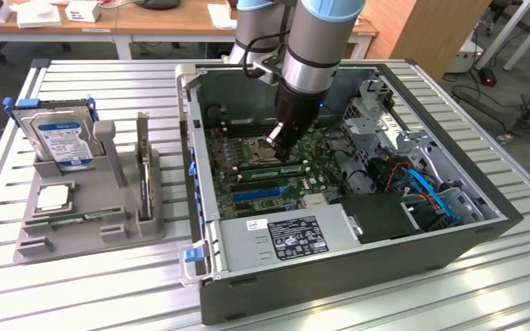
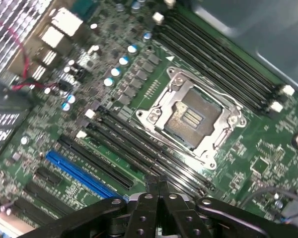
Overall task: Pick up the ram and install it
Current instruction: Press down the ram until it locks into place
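Observation:
Inside the open computer case (image 1: 449,227), my gripper (image 1: 281,156) hangs low over the motherboard (image 2: 228,163), beside the empty processor socket (image 2: 191,116). Its fingers are shut together with nothing between them. In the wrist view the gripper (image 2: 159,184) ends right over the black memory slots (image 2: 124,141). The ram (image 1: 270,169), a narrow green stick with dark chips, stands in a slot just in front of the gripper's tip in the exterior view. Whether the fingers touch it I cannot tell.
A grey holder (image 1: 132,231) on the slatted table at the exterior view's left carries a hard drive (image 1: 63,134), an upright expansion card (image 1: 143,172) and a square silver chip (image 1: 53,198). The power supply (image 1: 283,238) and blue cables (image 1: 430,193) crowd the case.

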Motion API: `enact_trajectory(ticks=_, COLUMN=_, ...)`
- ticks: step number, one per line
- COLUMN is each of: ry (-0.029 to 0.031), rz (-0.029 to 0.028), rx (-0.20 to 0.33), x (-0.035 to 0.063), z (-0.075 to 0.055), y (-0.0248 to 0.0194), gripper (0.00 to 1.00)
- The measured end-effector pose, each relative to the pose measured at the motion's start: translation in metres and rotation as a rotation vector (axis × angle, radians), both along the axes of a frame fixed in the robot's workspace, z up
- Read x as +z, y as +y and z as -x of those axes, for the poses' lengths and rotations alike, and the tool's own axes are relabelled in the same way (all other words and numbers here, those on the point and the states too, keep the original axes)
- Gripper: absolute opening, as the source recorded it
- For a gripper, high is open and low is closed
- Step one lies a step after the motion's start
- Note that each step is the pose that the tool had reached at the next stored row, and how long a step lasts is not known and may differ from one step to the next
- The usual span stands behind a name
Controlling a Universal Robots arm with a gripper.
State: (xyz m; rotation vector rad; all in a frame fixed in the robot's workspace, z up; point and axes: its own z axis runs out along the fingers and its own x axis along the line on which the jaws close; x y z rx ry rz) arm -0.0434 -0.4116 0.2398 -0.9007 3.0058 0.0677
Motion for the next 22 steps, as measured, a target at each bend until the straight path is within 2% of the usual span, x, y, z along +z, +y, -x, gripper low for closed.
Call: enact_trajectory(ticks=22, ry=0.0000, rz=0.0000, rx=-0.385, x=-0.0025, z=0.0000, y=0.0000, gripper=0.09)
